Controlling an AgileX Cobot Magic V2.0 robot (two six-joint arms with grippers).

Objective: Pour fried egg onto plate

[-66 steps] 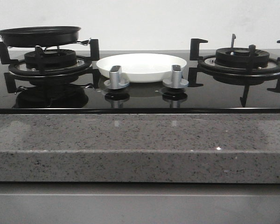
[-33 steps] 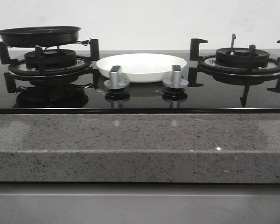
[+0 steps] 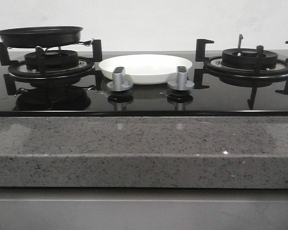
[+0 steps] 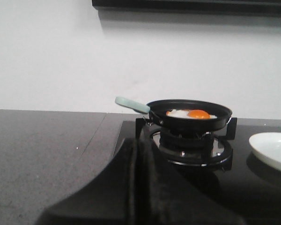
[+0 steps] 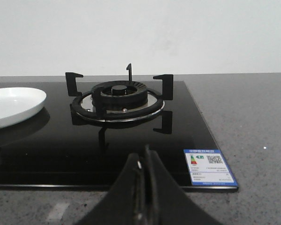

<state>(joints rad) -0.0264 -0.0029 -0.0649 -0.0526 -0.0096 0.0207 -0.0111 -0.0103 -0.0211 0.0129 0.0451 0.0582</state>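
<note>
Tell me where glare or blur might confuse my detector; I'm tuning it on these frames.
Front view: the glossy black cooktop mirrors the burner grates and knobs. Left wrist view: soft overall, the near gripper a dark blur; the fried egg still reads clearly in the pan. Right wrist view: sharper, reflections under the plate.

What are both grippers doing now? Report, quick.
Left gripper: shut, holding nothing.
Right gripper: shut, holding nothing.
</note>
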